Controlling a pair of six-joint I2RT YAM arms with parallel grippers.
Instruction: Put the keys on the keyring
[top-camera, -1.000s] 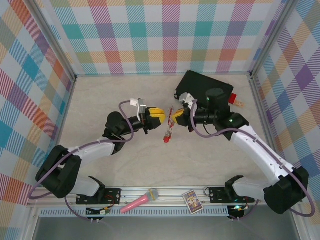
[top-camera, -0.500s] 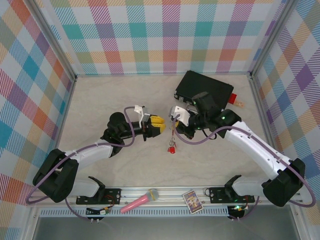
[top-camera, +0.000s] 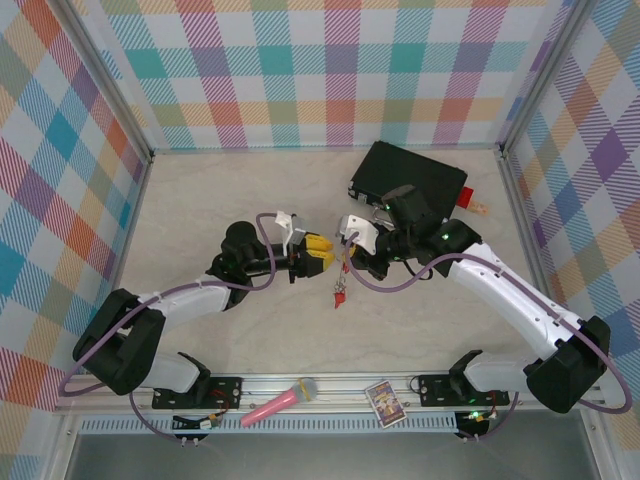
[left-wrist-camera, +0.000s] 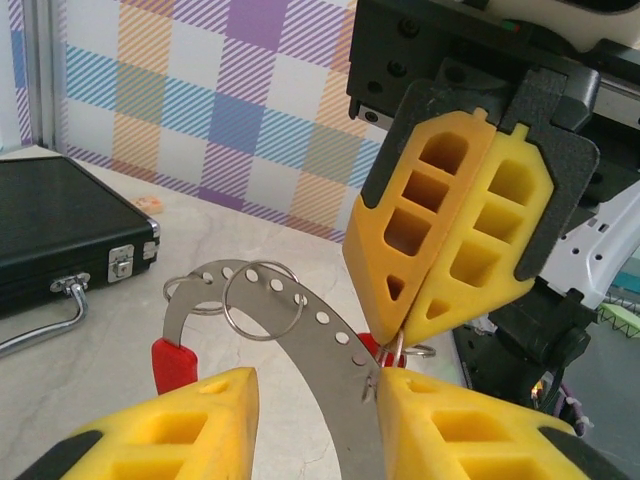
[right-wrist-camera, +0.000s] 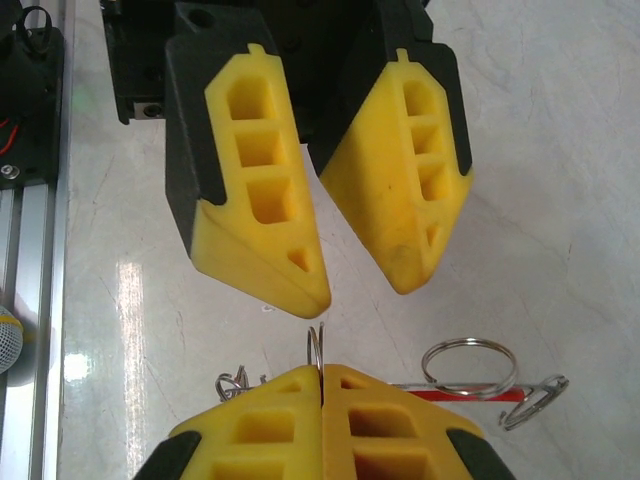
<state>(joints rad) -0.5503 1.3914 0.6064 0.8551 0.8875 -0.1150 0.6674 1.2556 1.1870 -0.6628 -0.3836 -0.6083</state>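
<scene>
Left gripper (left-wrist-camera: 318, 382) and right gripper (right-wrist-camera: 321, 372) tip to tip, one keyring (left-wrist-camera: 340, 355) between them
The right gripper's fingers are pressed together on one thin wire loop (right-wrist-camera: 316, 345). The left gripper stands parted and grips nothing, and the keyring's perforated grey band curves up through its gap, with two small rings (left-wrist-camera: 262, 300) threaded on it and one red-tipped end. From above, the keyring's red-tipped end dangles just below the right gripper
</scene>
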